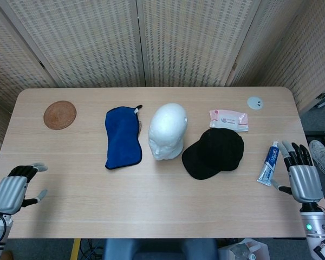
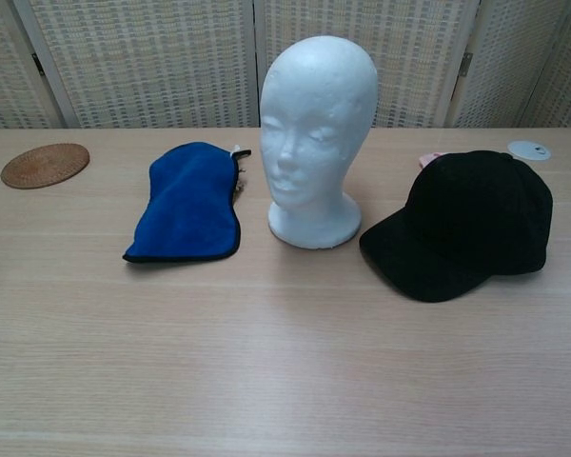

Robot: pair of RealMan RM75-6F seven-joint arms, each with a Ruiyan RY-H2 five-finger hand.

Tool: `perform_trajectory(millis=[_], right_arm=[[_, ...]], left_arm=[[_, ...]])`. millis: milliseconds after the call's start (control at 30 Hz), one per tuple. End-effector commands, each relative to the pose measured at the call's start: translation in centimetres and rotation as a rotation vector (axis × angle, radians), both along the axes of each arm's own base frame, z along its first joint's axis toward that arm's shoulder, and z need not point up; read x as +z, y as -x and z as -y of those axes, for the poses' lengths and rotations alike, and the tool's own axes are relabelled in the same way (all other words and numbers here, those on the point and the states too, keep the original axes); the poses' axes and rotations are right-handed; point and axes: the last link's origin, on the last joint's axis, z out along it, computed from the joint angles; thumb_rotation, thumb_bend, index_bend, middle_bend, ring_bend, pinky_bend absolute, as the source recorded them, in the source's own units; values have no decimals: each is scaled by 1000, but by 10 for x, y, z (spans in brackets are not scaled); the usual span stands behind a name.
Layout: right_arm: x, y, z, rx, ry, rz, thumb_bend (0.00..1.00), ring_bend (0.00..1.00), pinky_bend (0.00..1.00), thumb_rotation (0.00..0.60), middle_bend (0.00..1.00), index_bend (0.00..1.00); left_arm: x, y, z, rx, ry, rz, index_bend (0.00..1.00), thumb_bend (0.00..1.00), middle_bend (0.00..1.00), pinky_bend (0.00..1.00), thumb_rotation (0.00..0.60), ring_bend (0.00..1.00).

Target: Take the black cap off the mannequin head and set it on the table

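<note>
- Black cap [image 1: 214, 154] off the mannequin head [image 1: 167, 131]; resting flat on the counter [image 1: 151, 200], just beside the head on the robot's right, not touching it as far as visible.
- Mannequin head bare and upright in both views.
- Task judged complete as far as visible: cap removed, set down, released. Nothing evidently left beyond parking the arms.
- Cap long axis diagonal in the head view: brim toward the near edge and the head's base, crown toward the far right, next to the wipes packet [image 1: 228, 119].
- Right robot hand [image 1: 302, 177] at the near right counter edge, fingers spread, grasping nothing, well apart from the cap, near the toothpaste tube [image 1: 268, 163].
- Left robot hand [image 1: 13, 187] at the near left corner, fingers loosely curled, nothing in it.
</note>
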Motion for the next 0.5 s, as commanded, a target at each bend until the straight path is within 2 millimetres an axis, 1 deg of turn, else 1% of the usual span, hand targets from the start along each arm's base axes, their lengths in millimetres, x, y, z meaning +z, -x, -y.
perform_trajectory(millis=[33, 133, 500], right_arm=[[2, 2, -3, -22, -5, 16, 0, 0, 0, 600, 0, 0], [4, 2, -6, -34, -13, 30, 0, 0, 0, 600, 0, 0], [3, -11, -22, -18, -55, 60, 0, 0, 0, 600, 0, 0]], left_arm=[[0, 0, 0, 1, -1, 0, 303, 218, 256, 181, 600, 247], [0, 0, 0, 0, -1, 0, 303, 218, 256, 181, 600, 248], [0, 0, 0, 1, -4, 2, 303, 218, 256, 181, 600, 247]])
